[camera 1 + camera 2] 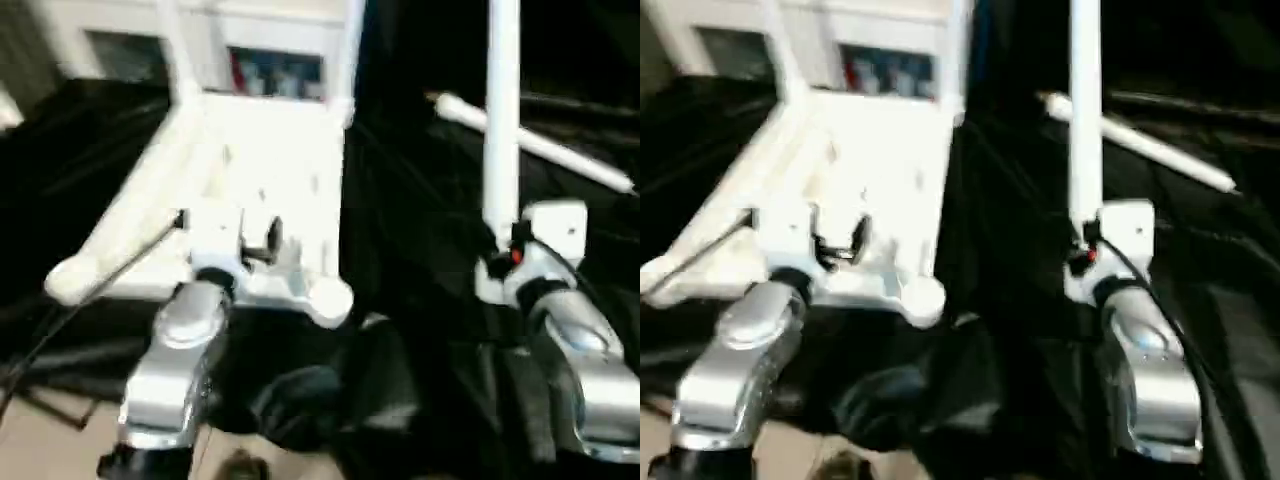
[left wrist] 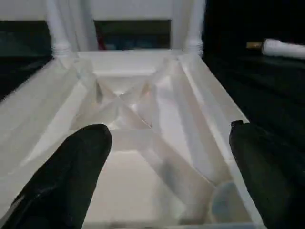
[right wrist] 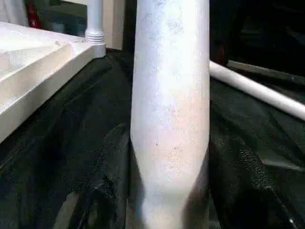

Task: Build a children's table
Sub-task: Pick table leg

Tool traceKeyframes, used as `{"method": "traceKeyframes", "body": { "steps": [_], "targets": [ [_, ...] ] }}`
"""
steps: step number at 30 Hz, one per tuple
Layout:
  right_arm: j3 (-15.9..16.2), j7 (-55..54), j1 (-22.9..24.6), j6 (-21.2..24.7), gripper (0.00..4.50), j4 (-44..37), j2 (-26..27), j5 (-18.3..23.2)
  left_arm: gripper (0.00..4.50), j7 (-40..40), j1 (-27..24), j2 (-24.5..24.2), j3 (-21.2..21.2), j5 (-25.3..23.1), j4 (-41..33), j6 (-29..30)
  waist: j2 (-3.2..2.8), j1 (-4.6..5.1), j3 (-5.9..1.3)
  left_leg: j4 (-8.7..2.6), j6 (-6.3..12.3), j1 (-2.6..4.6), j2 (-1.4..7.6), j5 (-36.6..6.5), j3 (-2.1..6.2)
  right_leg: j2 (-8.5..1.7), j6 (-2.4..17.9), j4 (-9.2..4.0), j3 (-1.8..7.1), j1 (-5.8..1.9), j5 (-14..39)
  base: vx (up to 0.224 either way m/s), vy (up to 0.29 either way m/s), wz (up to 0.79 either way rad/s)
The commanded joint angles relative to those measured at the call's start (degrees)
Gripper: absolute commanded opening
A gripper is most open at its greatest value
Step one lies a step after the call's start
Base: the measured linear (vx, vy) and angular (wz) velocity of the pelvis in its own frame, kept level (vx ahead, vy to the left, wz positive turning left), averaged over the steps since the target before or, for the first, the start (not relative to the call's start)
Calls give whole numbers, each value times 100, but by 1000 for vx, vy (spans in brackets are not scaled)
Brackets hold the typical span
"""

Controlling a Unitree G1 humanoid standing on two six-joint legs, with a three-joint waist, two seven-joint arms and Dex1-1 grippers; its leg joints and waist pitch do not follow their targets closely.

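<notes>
Ribs crossing inside the upturned white plastic rectangular tabletop (image 2: 143, 119) show from the left wrist, where the left gripper (image 2: 167, 162) gapes wide, empty; right gripper (image 3: 169, 191) clasps an upright white tubular leg (image 3: 170, 95).

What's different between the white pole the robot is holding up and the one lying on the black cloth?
The held leg stands upright, gripped at its lower end by the right gripper; the loose leg lies slanting on the black cloth, touched by nothing. The held one is nearer the robot, the loose one beyond it. Both are plain white tubes.
</notes>
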State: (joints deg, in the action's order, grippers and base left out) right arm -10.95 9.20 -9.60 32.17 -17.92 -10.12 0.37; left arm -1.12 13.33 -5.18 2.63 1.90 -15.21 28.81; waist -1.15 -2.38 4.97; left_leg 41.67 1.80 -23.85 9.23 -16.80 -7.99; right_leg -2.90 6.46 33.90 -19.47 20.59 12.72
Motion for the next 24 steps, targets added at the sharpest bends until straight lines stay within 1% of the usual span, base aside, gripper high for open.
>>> {"method": "traceKeyframes", "body": {
  "steps": [1,2,3,4,5,6,7,8,9,10,11,12,13,14,15,16,17,18,19,20,21,22,23,24],
  "targets": [
    [-39,-80,-110,91,188,-96,-47,89,450,60,-64,-1,-20,-81,46,12,-180,28,-453,-1096,1192,324,1336,-358,1158,-328,-353,198,505,-281,1332,-45,-222,63],
    [-70,-66,-131,91,188,-76,-41,79,450,64,-60,2,-17,-92,38,8,-124,277,-380,-1104,1714,541,1425,151,1476,-156,-517,972,996,394,1853,-45,-224,69],
    [-97,-52,-154,99,188,-37,-39,7,450,64,-64,0,-15,-110,19,22,-83,191,-365,-906,2148,605,1166,848,1537,-147,-153,1257,1499,813,1650,-45,-224,69],
    [-105,-50,-164,104,188,-19,-39,-50,450,62,-69,1,-16,-125,8,30,-48,235,-336,-955,2365,485,1044,1017,1545,-145,-50,1293,1684,755,1445,-51,-215,67],
    [-110,-66,-184,95,188,24,-54,-76,450,72,-79,-2,-16,-140,-11,39,-45,238,-336,-1007,2455,414,819,1065,1518,-117,73,1208,1775,675,1320,-83,-257,63],
    [-113,-81,-199,86,188,55,-69,-83,450,80,-86,-4,-15,-148,-25,44,170,246,-360,-1082,2237,232,61,457,1372,-15,1096,570,1887,308,887,-83,-257,63],
    [-113,-95,-205,92,188,67,-75,-88,450,85,-90,-6,-15,-152,-30,49,206,176,-303,-908,2056,-1,-196,205,1181,-233,1878,164,1834,119,882,-92,-315,63],
    [-114,-125,-216,107,188,89,-89,-99,450,95,-98,-11,-15,-160,-41,60,412,-97,-269,477,1283,-255,-612,-184,339,-781,2726,-592,1771,-105,1571,-88,-343,66],
    [-102,-153,-219,100,188,105,-117,-84,450,98,-99,-22,-7,-176,-41,49,391,-109,-246,824,683,-354,-332,-563,74,-986,2422,-574,1685,-246,2048,-88,-343,66],
    [-97,-175,-227,109,188,119,-147,-72,450,102,-103,-26,6,-187,-48,48,403,-110,-150,839,489,-321,-262,-600,30,-1033,2055,-605,1498,-214,2388,-93,-315,55],
    [-97,-175,-227,109,188,119,-147,-72,450,102,-103,-26,6,-187,-48,48,386,-102,-142,808,328,-229,-222,-699,-26,-1091,1746,-649,1409,-232,2686,-66,-273,45],
    [-97,-203,-248,132,188,137,-188,-45,450,92,-101,-20,33,-205,-70,50,267,-87,-197,330,412,-150,73,-824,6,-1223,989,-739,1151,-572,2803,-66,-273,45],
    [-102,-205,-253,139,188,145,-193,-46,450,84,-100,-21,46,-208,-77,52,156,-88,-249,103,464,-41,188,-775,42,-1173,743,-770,1041,-619,2685,-56,-245,62],
    [-111,-206,-261,150,188,159,-202,-50,450,71,-97,-24,67,-214,-89,56,-48,-53,-364,-487,741,196,530,-256,417,-672,166,-589,633,-640,1767,-69,-285,74],
    [-121,-205,-269,159,188,175,-208,-56,450,57,-93,-28,89,-220,-100,59,-152,65,-400,-1011,1283,470,1246,-112,1185,-338,-242,174,632,-368,1308,-69,-285,74],
    [-174,-264,-247,201,188,185,-192,-95,450,-25,-110,-21,153,-207,-139,64,-155,186,-360,-1072,1932,730,1500,421,1545,-173,-316,988,1171,335,1602,-43,-291,70],
    [-265,-375,-207,232,188,154,-121,-95,450,-66,-141,-17,188,-195,-167,51,-66,323,-359,-981,2294,749,1408,1089,1656,-216,-233,1180,1442,579,1646,-41,-259,65],
    [-459,-502,-182,312,188,93,30,47,450,-118,-182,-6,216,-163,-195,-24,-35,200,-326,-909,2484,665,1355,2480,1135,-351,-12,1179,1931,744,781,-41,-259,65],
    [-599,-602,-127,414,188,6,138,156,450,-156,-225,18,224,-103,-225,-54,-49,122,-352,-924,2424,558,1039,2414,924,-262,89,995,1918,630,488,-83,-288,43],
    [-604,-617,-90,456,188,-33,140,156,450,-163,-240,32,217,-68,-237,-29,145,64,-352,-784,2283,413,414,1526,511,-204,764,405,2015,416,-315,-74,-305,12],
    [-545,-611,-11,542,188,-102,82,102,450,-164,-252,70,188,13,-250,66,276,40,-321,-419,2120,147,-156,1067,197,-282,1481,-43,2060,234,-529,-74,-305,12],
    [-561,-628,44,572,188,-154,92,109,450,-217,-278,87,180,86,-276,79,521,-220,-421,415,1317,-172,-561,-336,-63,-551,1832,-294,2284,-303,-561,-59,-314,6],
    [-590,-643,68,581,188,-176,108,129,450,-256,-291,98,180,126,-286,72,472,-274,-234,240,515,-182,-528,-170,14,-553,971,-252,2265,-245,-741,-83,-316,-1],
    [-736,-723,92,703,188,-222,194,209,450,-302,-330,81,239,118,-311,66,433,-242,-214,-109,-15,-51,-450,114,119,-707,-512,-228,2228,-317,-556,-83,-316,-1]
  ]
}}
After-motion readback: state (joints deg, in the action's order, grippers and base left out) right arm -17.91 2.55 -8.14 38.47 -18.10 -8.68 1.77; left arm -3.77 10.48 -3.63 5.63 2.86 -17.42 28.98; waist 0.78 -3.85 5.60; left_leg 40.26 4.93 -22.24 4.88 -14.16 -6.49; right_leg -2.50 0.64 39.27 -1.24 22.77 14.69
